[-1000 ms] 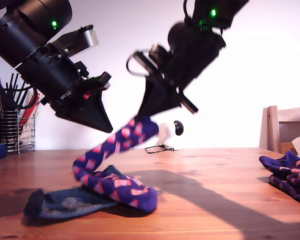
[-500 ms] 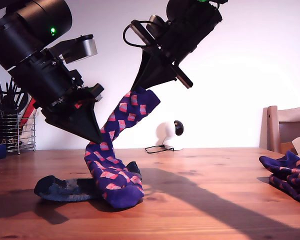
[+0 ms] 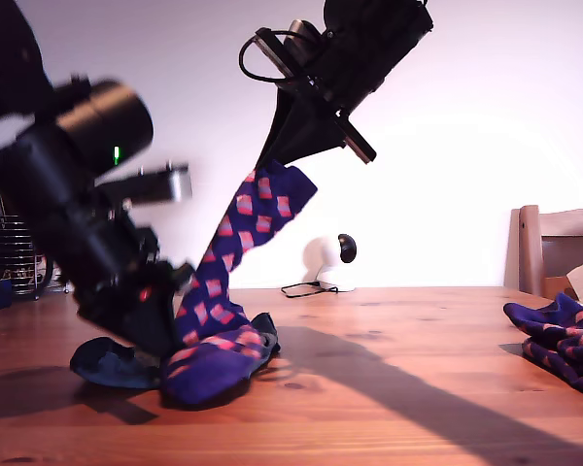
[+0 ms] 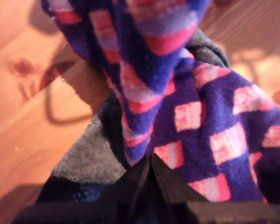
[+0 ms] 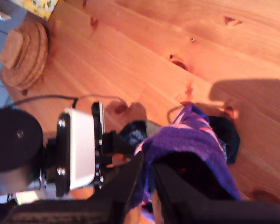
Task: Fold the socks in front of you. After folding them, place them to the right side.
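Note:
A navy-purple sock with pink checks (image 3: 248, 223) hangs slanted from my second gripper (image 3: 287, 165), which is shut on its upper end high over the wooden table (image 3: 418, 388). Its lower end lies bunched on the table, on top of a plain dark grey-blue sock (image 3: 112, 359). My first gripper (image 3: 165, 335) is low at the exterior view's left, blurred, with its tip against the checked sock's lower part. In the first wrist view its fingers (image 4: 149, 161) meet in a point, shut, close to the checked sock (image 4: 214, 130) and the grey sock (image 4: 84, 158). The second wrist view shows the checked sock (image 5: 191, 135) at my second gripper (image 5: 147, 163).
A folded heap of checked socks (image 3: 559, 340) lies at the exterior view's right edge, before a wooden chair (image 3: 554, 248). A wire rack (image 3: 24, 257) stands at the exterior view's far left. A small white device with a cable (image 3: 325, 262) sits at the table's back. Cork coasters (image 5: 23, 53) lie on the table.
My first gripper has dropped from beside the hanging sock down to its lower part near the table. My second gripper has held its height with the sock. The sock's lower end has bunched up.

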